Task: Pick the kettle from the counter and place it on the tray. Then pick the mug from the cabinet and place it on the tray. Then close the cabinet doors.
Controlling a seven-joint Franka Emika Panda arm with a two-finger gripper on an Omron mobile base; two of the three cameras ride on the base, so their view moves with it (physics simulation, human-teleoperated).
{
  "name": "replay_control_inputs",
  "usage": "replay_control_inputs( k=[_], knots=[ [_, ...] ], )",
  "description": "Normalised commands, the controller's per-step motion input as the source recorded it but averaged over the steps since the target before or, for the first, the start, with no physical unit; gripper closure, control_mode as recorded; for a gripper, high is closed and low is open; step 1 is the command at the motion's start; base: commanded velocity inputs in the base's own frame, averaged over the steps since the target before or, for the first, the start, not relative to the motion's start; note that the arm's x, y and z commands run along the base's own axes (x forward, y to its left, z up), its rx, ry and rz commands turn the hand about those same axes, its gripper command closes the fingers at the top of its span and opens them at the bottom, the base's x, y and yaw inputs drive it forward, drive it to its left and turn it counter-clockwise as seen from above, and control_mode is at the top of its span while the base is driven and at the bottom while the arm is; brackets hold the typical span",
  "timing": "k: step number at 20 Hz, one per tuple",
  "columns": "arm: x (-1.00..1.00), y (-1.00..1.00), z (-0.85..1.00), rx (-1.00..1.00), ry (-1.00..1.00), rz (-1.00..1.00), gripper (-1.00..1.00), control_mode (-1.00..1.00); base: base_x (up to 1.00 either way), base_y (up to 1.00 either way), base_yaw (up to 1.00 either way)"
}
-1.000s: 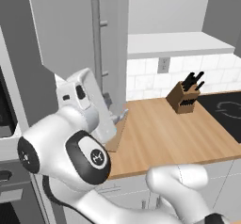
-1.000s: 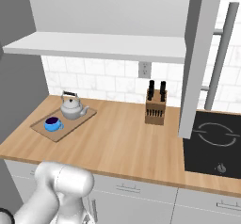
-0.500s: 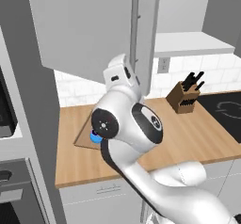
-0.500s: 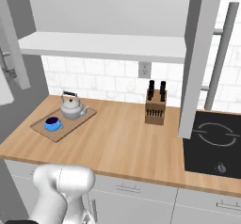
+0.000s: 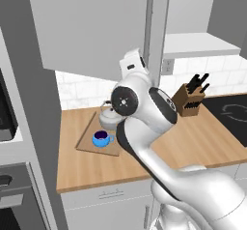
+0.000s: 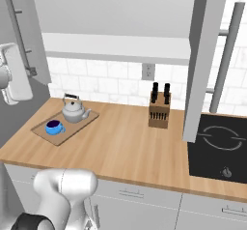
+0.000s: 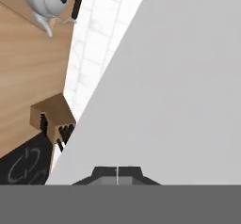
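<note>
The silver-grey kettle (image 6: 73,111) and the blue mug (image 6: 54,126) both stand on the wooden tray (image 6: 77,123) at the left of the counter (image 6: 125,147). From the other side the mug (image 5: 101,138) lies in front of the kettle (image 5: 108,118), which my arm half hides. My gripper (image 7: 117,172) is shut and empty, its tips close against the left cabinet door (image 7: 174,77). That door (image 6: 14,11) stands partly swung in, with my hand (image 6: 14,79) beside its bar handle (image 6: 19,31). The right cabinet door (image 6: 205,55) still stands out from the cabinet, above the left edge of the black cooktop.
A wooden knife block (image 6: 159,110) stands at the back of the counter by the tiled wall. A black cooktop (image 6: 222,142) lies at the right. A tall grey panel and an oven (image 5: 9,127) border the counter on the left.
The left cabinet door has swung further toward shut, with my hand moving along against it. Kettle, mug and tray have stayed put.
</note>
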Motion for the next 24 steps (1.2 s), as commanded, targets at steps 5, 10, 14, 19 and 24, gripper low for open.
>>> replay_control_inputs(
  k=[5,10,14,19,24],
  knots=[
    [0.66,0.17,-0.02,0.00,-0.12,0.01,1.00,-1.00,0.00,0.00,0.00],
    [0.43,0.23,-0.10,0.00,-0.34,0.07,1.00,-1.00,0.00,0.00,0.00],
    [0.38,0.17,-0.06,0.00,-0.43,0.27,1.00,-1.00,0.00,0.00,0.00],
    [0.76,0.04,0.00,0.00,-0.34,0.45,1.00,-1.00,0.00,0.00,0.00],
    [1.00,0.01,0.07,0.00,-0.09,0.39,1.00,-1.00,0.00,0.00,0.00]
  ],
)
